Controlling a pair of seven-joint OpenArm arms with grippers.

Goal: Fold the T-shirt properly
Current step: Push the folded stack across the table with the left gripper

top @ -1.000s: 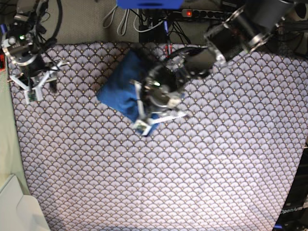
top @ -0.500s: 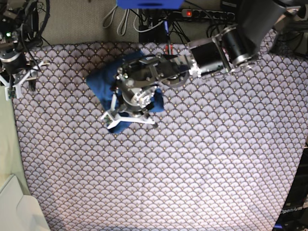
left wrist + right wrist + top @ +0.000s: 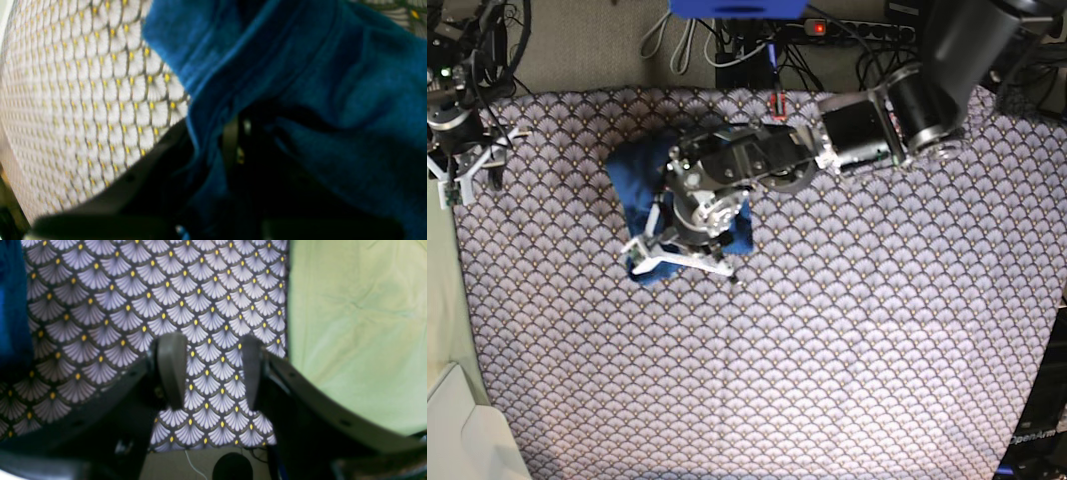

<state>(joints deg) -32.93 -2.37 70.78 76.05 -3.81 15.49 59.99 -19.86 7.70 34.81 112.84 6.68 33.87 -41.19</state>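
The left gripper [image 3: 682,262] has its fingers clenched on a fold of the blue T-shirt [image 3: 642,180]; the shirt lies bunched on the patterned tablecloth [image 3: 827,340] near the far edge of the counter. The right gripper [image 3: 210,373] hangs over bare cloth at the corner; its fingers [image 3: 170,370] are released and grasp nothing.

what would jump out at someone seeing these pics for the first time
The blue T-shirt, bunched into a compact bundle near the far left of the scallop-patterned tablecloth, stands out first, with the left gripper pressed right over it and shut on its fabric. The right gripper hangs open and empty over the tablecloth's left edge, beside a pale green surface.
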